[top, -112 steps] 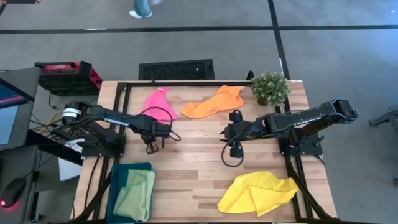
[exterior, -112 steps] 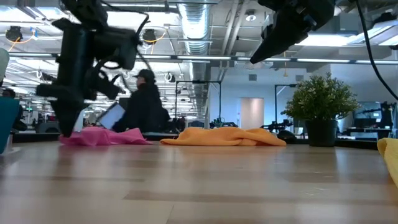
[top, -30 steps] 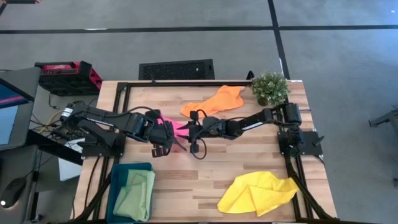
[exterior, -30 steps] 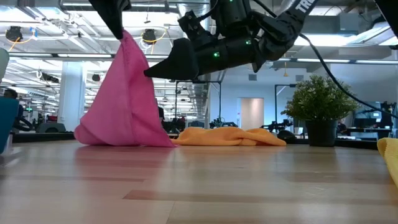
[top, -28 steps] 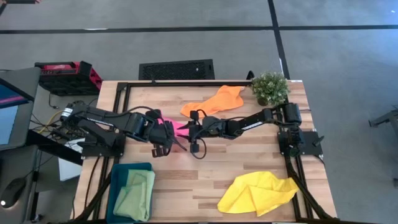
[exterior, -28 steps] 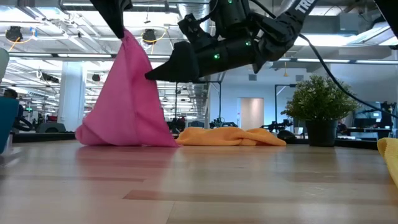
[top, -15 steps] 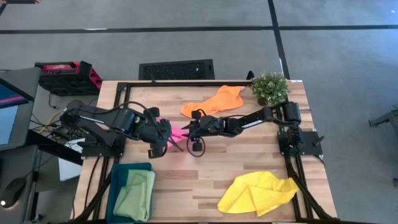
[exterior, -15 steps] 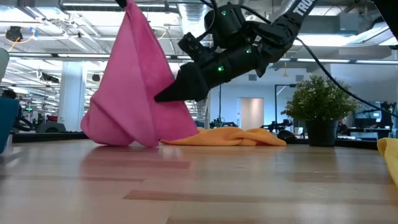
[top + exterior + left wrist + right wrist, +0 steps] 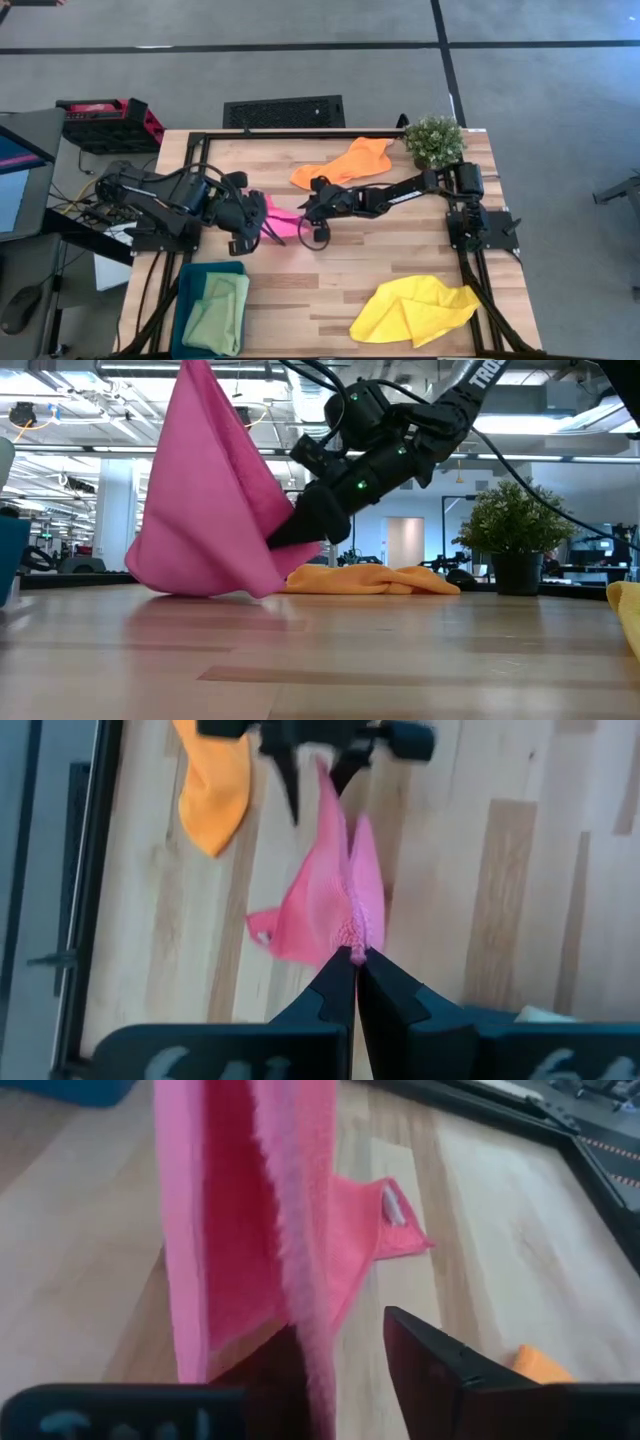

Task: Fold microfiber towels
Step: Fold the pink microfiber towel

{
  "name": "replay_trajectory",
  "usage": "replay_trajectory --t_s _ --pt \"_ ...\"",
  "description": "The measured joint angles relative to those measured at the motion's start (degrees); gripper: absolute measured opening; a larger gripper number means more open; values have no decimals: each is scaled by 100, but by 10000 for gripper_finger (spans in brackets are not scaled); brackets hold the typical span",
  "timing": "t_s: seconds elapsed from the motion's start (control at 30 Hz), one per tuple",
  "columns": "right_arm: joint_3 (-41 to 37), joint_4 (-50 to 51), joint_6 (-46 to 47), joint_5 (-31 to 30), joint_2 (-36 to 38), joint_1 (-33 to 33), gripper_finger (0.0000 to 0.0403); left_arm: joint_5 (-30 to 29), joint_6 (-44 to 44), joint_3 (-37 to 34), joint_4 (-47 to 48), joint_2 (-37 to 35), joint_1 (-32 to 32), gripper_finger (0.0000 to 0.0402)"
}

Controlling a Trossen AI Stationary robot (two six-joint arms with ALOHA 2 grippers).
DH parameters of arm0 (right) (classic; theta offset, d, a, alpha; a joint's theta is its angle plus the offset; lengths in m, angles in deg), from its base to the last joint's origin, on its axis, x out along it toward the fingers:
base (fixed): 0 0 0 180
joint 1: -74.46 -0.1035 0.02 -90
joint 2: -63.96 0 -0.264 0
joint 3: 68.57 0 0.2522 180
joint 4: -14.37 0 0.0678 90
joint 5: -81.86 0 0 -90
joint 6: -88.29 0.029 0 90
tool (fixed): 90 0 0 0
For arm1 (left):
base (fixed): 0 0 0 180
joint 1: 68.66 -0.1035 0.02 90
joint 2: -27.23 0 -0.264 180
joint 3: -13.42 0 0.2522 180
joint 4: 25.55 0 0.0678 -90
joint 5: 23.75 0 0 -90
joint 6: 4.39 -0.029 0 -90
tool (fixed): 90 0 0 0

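A fuzzy hot pink towel is held up in a tent shape mid-table, pinched at its peak by the closed left gripper. The right gripper, fingers apart, straddles its hanging edge. A crumpled orange towel lies behind, beside a potted plant.

The right hand has reached the lifted pink towel.

The left gripper is raised above the table's middle left, fingers pinched tight together; the right arm reaches across to meet it, the right gripper angled downward, fingers parted.
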Motion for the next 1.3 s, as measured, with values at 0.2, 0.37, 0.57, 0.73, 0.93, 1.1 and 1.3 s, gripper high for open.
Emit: replay_trajectory --t_s 0.2,0.37,0.57,0.73,0.93,1.1,1.3 --pt "0 126 -99 2 2 -6 95 4 183 0 169 0 -2 0" --pt "-2 305 -113 2 2 -2 72 87 183 0 169 0 -2 0" --pt "-2 518 -144 2 4 -3 65 118 187 0 167 0 -2 0" --pt "-2 683 -142 2 4 -3 65 129 188 0 166 0 -2 0" --pt "-2 863 -143 0 4 -4 64 152 232 0 167 0 -2 0" --pt "0 1036 -140 0 213 -5 29 160 305 0 165 0 -2 0" --pt "-4 1540 -97 -96 717 -6 15 159 388 0 165 0 -2 0"
